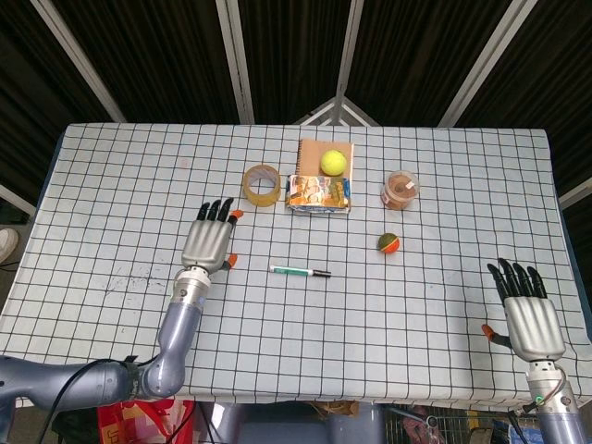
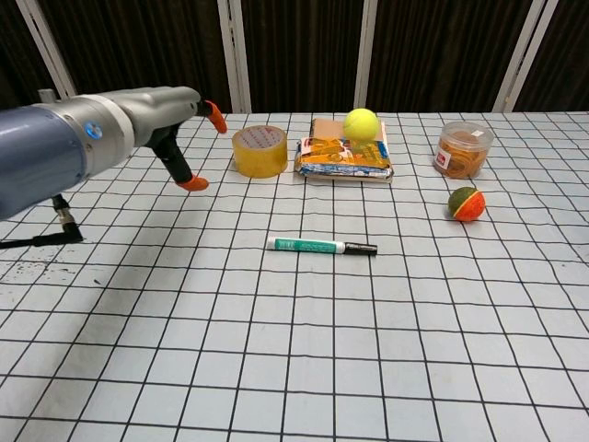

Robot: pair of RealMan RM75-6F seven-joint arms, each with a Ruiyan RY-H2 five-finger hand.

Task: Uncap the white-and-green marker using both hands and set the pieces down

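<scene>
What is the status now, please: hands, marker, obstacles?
Left hand open, near marker. Right hand open, at table edge. Marker capped, untouched. Nothing blocking.

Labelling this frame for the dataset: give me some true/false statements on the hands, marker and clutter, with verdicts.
1. The white-and-green marker with a black cap lies capped on the checked tablecloth. True.
2. The left hand grips the marker. False: it is open, left of the marker, apart from it.
3. The right hand is open near the table's right edge. True.
4. The yellow tennis ball sits inside the roll of yellowish tape. False: it rests on the brown notebook.
</scene>
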